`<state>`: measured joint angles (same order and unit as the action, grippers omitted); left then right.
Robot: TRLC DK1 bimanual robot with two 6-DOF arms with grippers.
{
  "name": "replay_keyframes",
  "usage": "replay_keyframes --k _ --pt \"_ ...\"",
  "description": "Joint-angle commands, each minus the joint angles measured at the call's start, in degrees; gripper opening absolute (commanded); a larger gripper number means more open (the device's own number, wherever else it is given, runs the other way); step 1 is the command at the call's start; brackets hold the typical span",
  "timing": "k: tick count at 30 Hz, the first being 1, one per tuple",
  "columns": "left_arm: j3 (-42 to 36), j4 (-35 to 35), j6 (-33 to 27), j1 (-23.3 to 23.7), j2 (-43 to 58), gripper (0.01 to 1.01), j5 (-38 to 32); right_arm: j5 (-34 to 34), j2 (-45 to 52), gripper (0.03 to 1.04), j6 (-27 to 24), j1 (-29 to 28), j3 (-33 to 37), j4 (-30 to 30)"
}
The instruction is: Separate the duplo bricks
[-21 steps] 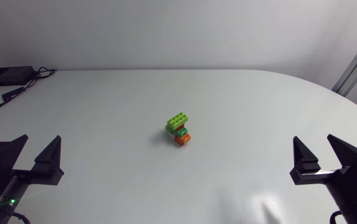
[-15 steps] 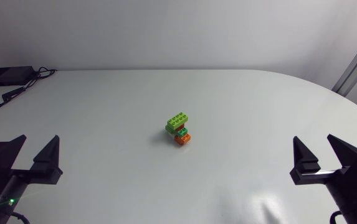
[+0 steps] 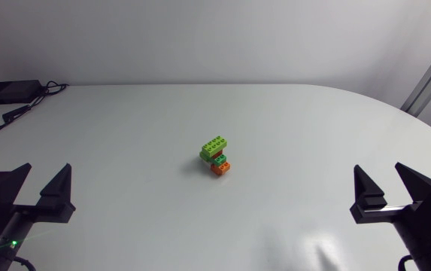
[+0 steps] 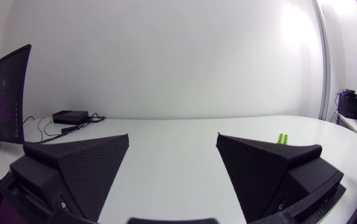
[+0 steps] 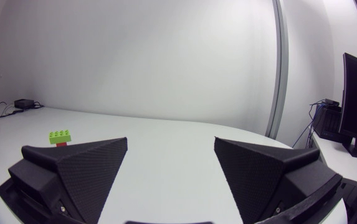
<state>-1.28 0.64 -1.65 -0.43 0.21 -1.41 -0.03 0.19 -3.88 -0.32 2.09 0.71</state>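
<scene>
- Our left gripper [image 3: 49, 166] and right gripper [image 3: 377, 167] both stand wide open, holding nothing.
- The brick stack [image 3: 216, 156] sits in the middle of the table [image 3: 313, 128], well apart from both: 2 o'clock from the left, 10 o'clock from the right.
- We judge it light, rigid, slick plastic; pinch the light green top brick [image 3: 215, 144] across its sides, brace the orange base [image 3: 220, 169].

Spread-fingered left tool [image 4: 172, 138], lime brick [image 4: 282, 137] just showing past one finger
</scene>
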Motion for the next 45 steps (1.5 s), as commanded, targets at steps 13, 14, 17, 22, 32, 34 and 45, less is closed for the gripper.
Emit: replay_keyframes --k 13,14,17,22,32,34,45 --pt "-4.17 2.70 0.07 -0.10 -0.03 0.954 -0.44 -0.23 -0.54 1.00 0.36 1.99 -1.30 -0.27" --pt "-5.05 2.87 0.07 -0.10 0.93 0.954 -0.44 -0.32 -0.54 1.00 0.36 2.07 -0.86 -0.27" --pt "-9.09 3.13 0.60 -0.28 7.26 0.954 -0.52 -0.32 -0.27 1.00 0.36 2.69 1.16 -0.89" --pt "-16.04 4.63 3.58 -1.86 17.81 0.954 -0.44 -0.06 4.30 1.00 0.36 2.95 4.59 -1.06" --pt "-34.32 14.03 7.54 -12.23 45.23 0.956 -0.52 0.30 12.56 1.00 0.89 3.13 11.01 -5.72" --pt "-38.27 16.05 7.36 -14.16 52.44 0.956 -0.52 0.30 12.91 1.00 0.89 3.22 11.54 -7.39" --pt "-60.16 25.99 -1.16 -21.81 83.55 0.941 0.36 -0.23 11.68 1.00 0.89 3.48 11.80 -11.08"
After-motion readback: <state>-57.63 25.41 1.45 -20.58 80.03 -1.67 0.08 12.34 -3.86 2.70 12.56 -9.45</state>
